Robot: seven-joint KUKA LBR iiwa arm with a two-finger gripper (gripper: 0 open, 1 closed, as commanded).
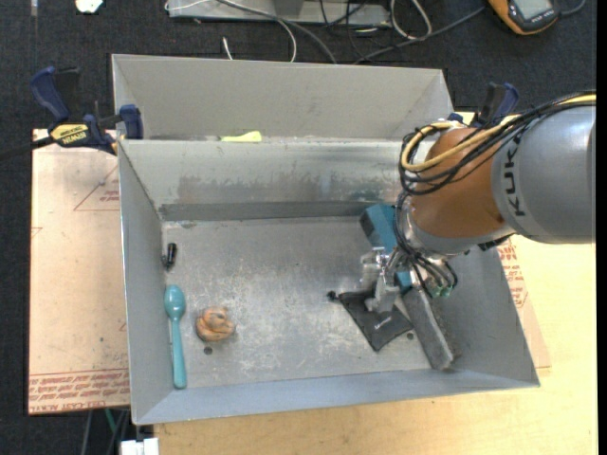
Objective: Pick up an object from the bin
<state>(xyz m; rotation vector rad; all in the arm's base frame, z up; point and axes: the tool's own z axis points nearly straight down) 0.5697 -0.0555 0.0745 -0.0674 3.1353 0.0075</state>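
Pincer [377, 298] is low in the bin [285, 387], on the side the arm enters from. Cannot tell whether it is spread or pressed together, as the wrist and cables mask it from above.

Nearest thing: a dark flat piece [381, 330], roughly rectangular. It lies on the floor directly beneath the pincer and runs a little towards the near wall. Contact or a small gap between the two is not resolvable. Nothing is seen pinched.

Other contents:
- A blue block [378, 222] sits just behind the pincer, partly under the arm.
- Well away on the far side from the arm lie a teal spoon [175, 335], a brownish lump [215, 324] beside it, and a small black bit [170, 253] beyond those.

Handling judgement for the dark flat piece:
- It is probably light and stiff.
- Lying flush with the metal floor, it leaves no side face to pinch, and a straight descent may only press on it.
- The best hold is likely across its narrow width at an edge or raised corner.
- Risk: it may skate on the smooth floor or tip out when lifted.
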